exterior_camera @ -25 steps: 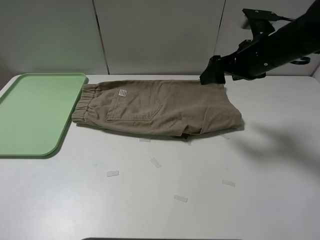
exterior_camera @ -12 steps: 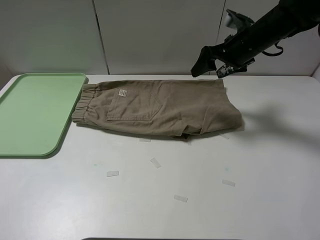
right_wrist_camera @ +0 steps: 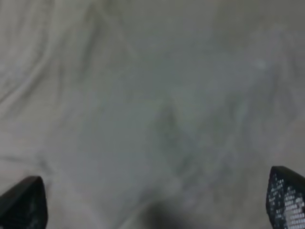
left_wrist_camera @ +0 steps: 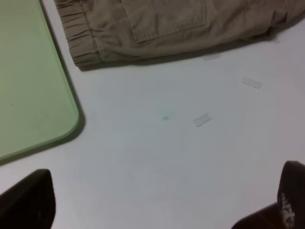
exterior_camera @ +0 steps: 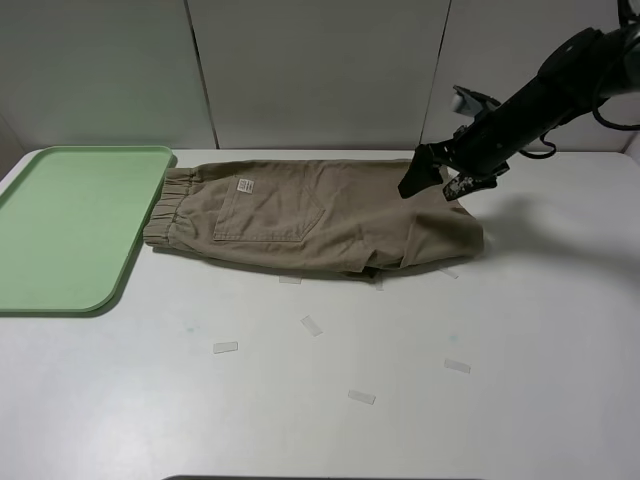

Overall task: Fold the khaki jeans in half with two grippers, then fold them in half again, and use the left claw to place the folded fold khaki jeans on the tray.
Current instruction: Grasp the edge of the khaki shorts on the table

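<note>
Khaki jeans [exterior_camera: 320, 215] lie folded lengthwise across the upper middle of the high view on the white table [exterior_camera: 420, 420], with the waistband at the left just beside the green tray [exterior_camera: 60, 230] that fills the upper left. At the upper right, the right gripper [exterior_camera: 437, 180] sits over the leg end of the cloth, fingers spread wide and holding nothing. The left gripper [left_wrist_camera: 159, 202] shows only in its wrist view, fingers likewise wide apart over bare table, empty.
</note>
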`<state>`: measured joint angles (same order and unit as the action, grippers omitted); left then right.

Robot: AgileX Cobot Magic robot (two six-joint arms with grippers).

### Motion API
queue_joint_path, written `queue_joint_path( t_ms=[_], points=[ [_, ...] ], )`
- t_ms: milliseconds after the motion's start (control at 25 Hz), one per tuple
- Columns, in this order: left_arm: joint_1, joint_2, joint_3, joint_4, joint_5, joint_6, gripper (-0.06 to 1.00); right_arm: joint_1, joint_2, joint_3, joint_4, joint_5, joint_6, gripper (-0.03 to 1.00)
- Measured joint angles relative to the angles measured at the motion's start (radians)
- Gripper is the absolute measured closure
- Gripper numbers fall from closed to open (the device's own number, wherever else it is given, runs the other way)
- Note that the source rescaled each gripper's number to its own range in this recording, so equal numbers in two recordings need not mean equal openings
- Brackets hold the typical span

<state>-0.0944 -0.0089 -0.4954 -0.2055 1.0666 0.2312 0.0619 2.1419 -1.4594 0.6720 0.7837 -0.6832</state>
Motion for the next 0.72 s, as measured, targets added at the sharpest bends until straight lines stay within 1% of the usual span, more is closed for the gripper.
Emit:
queue_joint_path(
  t_ms=[160, 240, 360, 520, 720],
  points=[
    [0.0, 0.0, 0.0, 0.0, 0.0, 0.0, 0.01, -0.009, 0.03, -0.032, -0.083, -0.057, -0.002, -0.03],
    [0.0, 0.0, 0.0, 0.0, 0.0, 0.0, 0.01, -0.016, 0.039, -0.049, -0.129, -0.073, 0.008, -0.03],
    [0.0, 0.0, 0.0, 0.0, 0.0, 0.0, 0.01, -0.028, 0.056, -0.062, -0.162, -0.079, 0.04, -0.03],
    [0.0, 0.0, 0.0, 0.0, 0.0, 0.0, 0.01, -0.034, 0.081, -0.062, -0.171, -0.079, 0.057, -0.03],
    [0.0, 0.0, 0.0, 0.0, 0.0, 0.0, 0.01, -0.033, 0.111, -0.062, -0.131, -0.079, 0.061, -0.03]
  ],
)
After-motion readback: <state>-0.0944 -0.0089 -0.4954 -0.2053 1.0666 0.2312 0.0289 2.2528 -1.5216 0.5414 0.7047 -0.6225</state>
